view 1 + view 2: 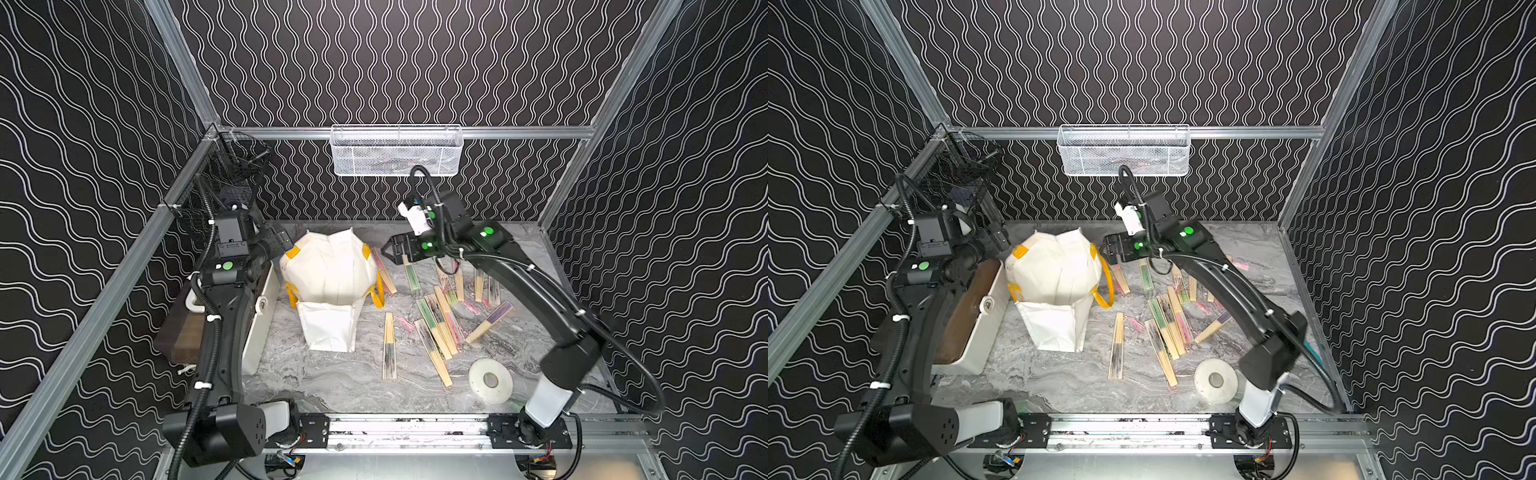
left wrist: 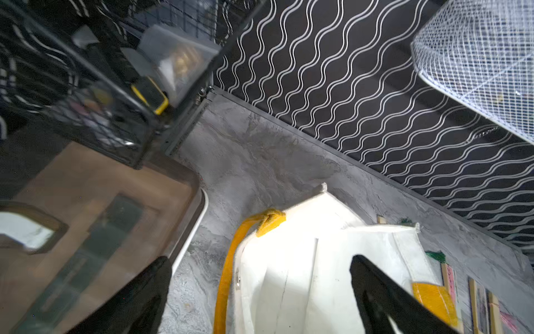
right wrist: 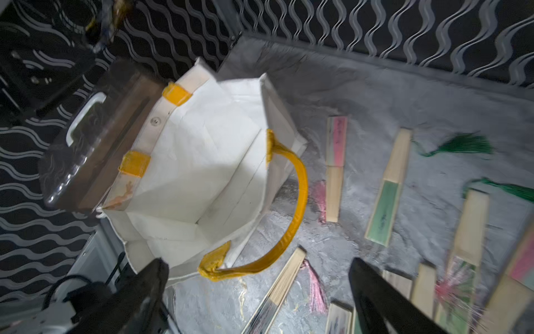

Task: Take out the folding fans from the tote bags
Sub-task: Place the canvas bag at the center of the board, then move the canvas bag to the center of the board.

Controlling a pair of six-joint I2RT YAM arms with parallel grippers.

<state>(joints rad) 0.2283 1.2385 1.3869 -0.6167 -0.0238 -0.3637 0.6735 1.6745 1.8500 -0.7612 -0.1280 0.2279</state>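
A white canvas tote bag with yellow handles lies mid-table, its mouth gaping; the inside that shows is bare white cloth. Several closed folding fans lie on the table to its right, among them a black-folded one, a green one, a pink one and a purple one. My left gripper hangs open over the bag's left rim. At the bag's right side, my right gripper is open above the table, holding nothing.
A white box with a brown lid stands against the bag's left side, under my left arm. A white tape roll lies front right. On the back wall hangs a white mesh basket; a black wire basket fills the back-left corner.
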